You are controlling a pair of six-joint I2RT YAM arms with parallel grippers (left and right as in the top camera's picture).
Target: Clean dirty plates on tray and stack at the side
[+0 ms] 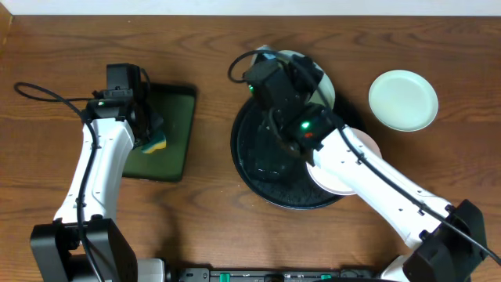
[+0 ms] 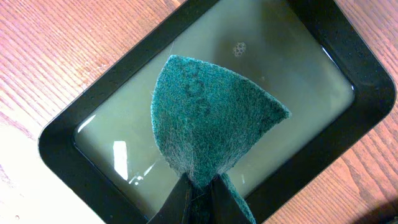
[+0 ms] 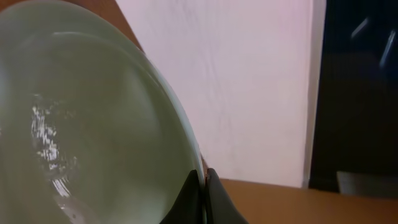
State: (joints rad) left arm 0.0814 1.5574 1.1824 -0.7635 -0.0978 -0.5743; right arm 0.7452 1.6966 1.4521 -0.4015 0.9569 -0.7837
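Observation:
My right gripper [image 3: 204, 186] is shut on the rim of a pale mint plate [image 3: 81, 124], which it holds tilted up off the surface. From overhead this plate [image 1: 327, 86] shows at the far edge of the round black tray [image 1: 262, 168], mostly hidden by the arm. A white plate [image 1: 369, 146] lies on the tray's right side, partly under the same arm. Another mint plate [image 1: 403, 99] rests on the table to the right. Over the rectangular tray, my left gripper [image 2: 200, 194] is shut on a green scouring sponge [image 2: 205, 118].
The rectangular black-rimmed tray [image 2: 348, 56] holds a shallow greenish liquid and lies on the left of the wooden table [image 1: 203, 204]. In the overhead view the sponge [image 1: 159, 143] shows a yellow side. A cable loops behind the right wrist.

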